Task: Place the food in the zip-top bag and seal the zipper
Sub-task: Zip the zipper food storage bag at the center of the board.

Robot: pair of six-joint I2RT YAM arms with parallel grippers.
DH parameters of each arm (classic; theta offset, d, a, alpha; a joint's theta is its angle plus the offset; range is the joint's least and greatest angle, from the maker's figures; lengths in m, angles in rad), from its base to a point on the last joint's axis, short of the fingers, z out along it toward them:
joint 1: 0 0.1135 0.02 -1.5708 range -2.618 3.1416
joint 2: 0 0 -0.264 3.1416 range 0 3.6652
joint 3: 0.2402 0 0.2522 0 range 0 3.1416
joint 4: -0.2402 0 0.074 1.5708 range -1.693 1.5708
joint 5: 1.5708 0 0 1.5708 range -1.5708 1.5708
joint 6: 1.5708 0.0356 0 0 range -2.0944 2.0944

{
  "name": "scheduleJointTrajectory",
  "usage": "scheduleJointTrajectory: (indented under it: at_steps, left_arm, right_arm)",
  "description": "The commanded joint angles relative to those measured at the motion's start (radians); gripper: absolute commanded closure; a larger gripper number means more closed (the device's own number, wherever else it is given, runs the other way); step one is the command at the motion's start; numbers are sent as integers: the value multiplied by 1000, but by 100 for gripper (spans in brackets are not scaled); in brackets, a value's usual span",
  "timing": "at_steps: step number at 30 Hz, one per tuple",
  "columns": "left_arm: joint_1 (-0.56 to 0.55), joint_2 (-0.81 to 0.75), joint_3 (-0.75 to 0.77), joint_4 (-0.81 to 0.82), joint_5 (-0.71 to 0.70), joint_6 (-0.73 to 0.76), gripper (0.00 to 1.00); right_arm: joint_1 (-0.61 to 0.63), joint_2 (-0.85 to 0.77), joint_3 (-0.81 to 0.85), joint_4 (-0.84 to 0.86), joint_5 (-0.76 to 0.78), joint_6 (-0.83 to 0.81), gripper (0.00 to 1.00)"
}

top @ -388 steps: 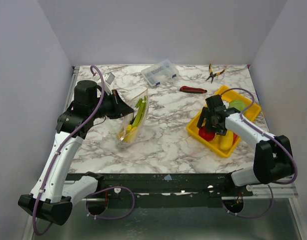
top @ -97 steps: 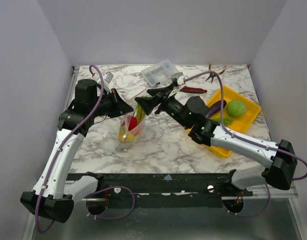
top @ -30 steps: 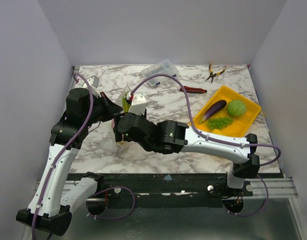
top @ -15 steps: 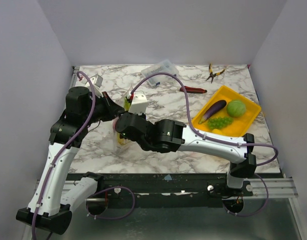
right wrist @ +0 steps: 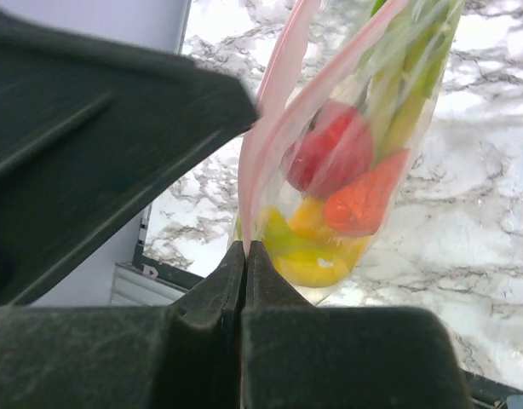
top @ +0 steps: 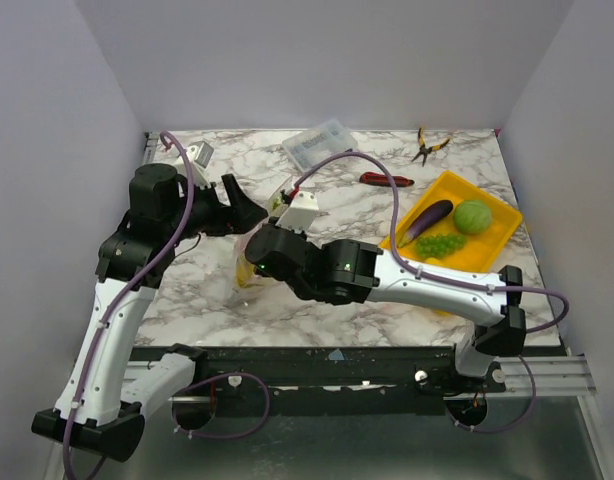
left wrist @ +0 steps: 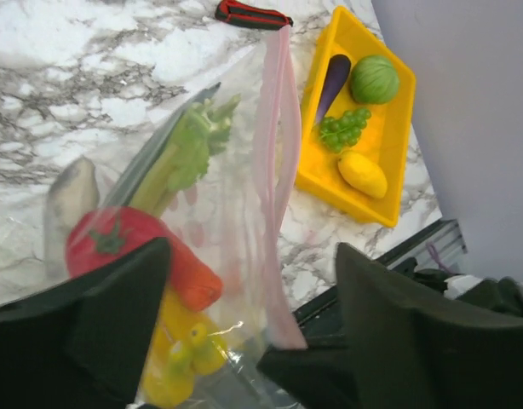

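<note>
- Both fingers of right gripper (right wrist: 245,251) pinched tight on zipper (right wrist: 274,111) of zip-top bag (left wrist: 219,221).
- left gripper (left wrist: 253,247) fingers spread wide, bag between them.
- tomato (left wrist: 104,239), celery (left wrist: 181,158), yellow pieces (right wrist: 308,260) inside bag.
- eggplant (left wrist: 334,72), green ball (left wrist: 374,78) on yellow tray (left wrist: 389,136), well apart from bag.

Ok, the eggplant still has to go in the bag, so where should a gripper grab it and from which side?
Take the eggplant across its middle, coming straight down with the fingers closing across its narrow width. It lies flat and diagonal in the yellow tray, grapes close along one side, so a sideways approach looks crowded.
</note>
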Motion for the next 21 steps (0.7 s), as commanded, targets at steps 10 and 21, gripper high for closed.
scheduleJointTrajectory:
  at_steps: [10, 21]
  left_arm:
    - [-59, -221, -151, 174, -107, 91, 2]
    - [-335, -538, -665, 866, -139, 330, 4]
  right_arm:
    - [-103, -252, -233, 140, 121, 367, 100]
    - [-131, -264, -181, 111, 218, 340, 100]
